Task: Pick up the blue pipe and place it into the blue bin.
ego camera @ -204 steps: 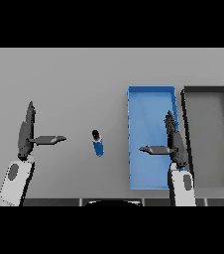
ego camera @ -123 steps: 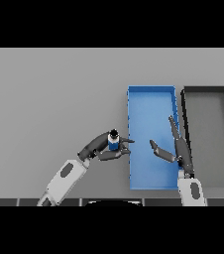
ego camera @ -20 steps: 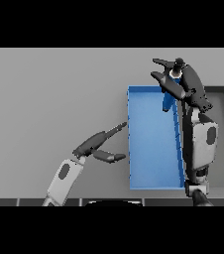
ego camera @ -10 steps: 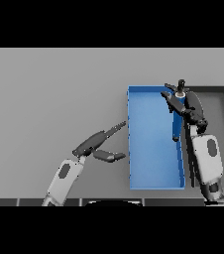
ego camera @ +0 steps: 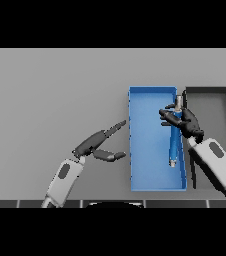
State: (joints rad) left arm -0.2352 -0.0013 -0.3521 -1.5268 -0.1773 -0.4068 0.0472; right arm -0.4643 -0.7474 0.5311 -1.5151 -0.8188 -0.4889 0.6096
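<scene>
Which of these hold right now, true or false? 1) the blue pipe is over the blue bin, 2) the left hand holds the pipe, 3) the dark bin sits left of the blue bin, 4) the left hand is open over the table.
1) True: the long blue pipe lies lengthwise along the right side of the rectangular blue bin, the right hand curled round its upper part.
2) False: the left hand holds nothing; the right hand has the pipe.
3) False: the dark rectangular bin sits right of the blue bin.
4) True: the left hand's fingers are straight, over the grey table just left of the blue bin.
</scene>
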